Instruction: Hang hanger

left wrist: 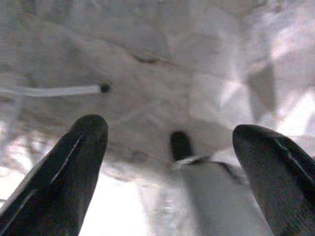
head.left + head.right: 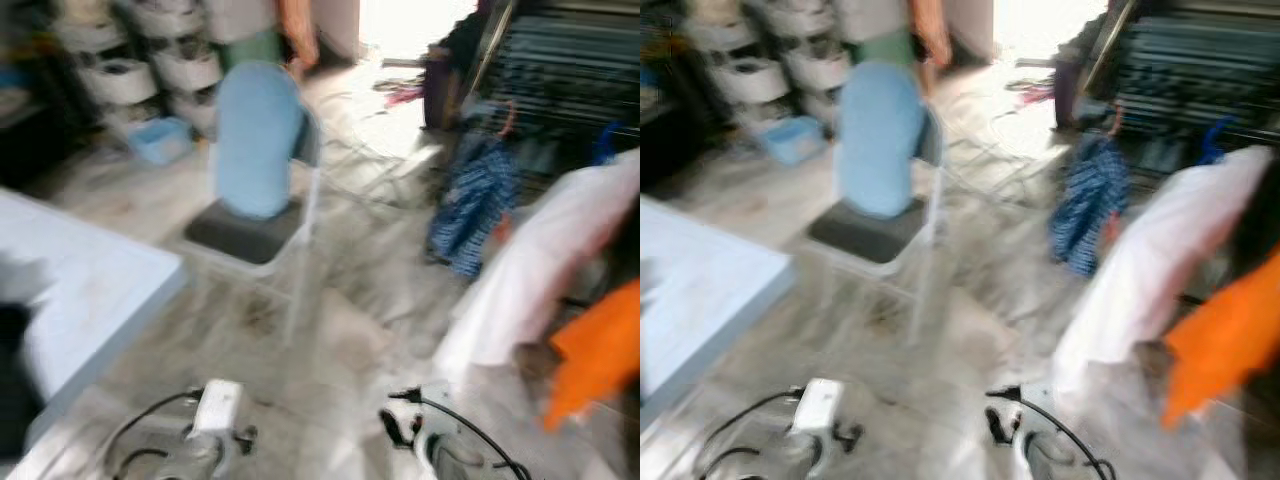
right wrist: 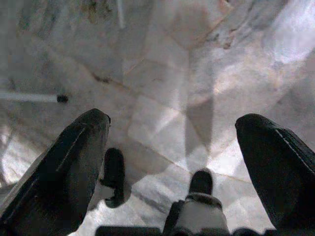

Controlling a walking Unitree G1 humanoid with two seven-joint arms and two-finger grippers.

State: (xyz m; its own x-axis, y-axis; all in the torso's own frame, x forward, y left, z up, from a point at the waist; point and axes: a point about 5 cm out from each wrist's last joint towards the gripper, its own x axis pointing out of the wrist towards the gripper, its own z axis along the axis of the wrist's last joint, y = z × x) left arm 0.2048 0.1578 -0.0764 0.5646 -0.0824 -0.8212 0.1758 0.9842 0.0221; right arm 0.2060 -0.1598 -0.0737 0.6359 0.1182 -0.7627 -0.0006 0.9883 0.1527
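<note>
Head views blurred. My left gripper (image 1: 167,147) and right gripper (image 3: 172,152) both hang low over the pale veined marble floor (image 3: 162,73), fingers spread wide, nothing between them.

No hanger resolved. Garments hang on my right: a dark blue patterned cloth (image 2: 472,205), a white garment (image 2: 540,270), an orange one (image 2: 595,355). A white-framed chair with a light blue back (image 2: 258,140) stands ahead.

Judgement: hold off reaching until the blur settles. Hanger's axis and heading: cannot tell.
</note>
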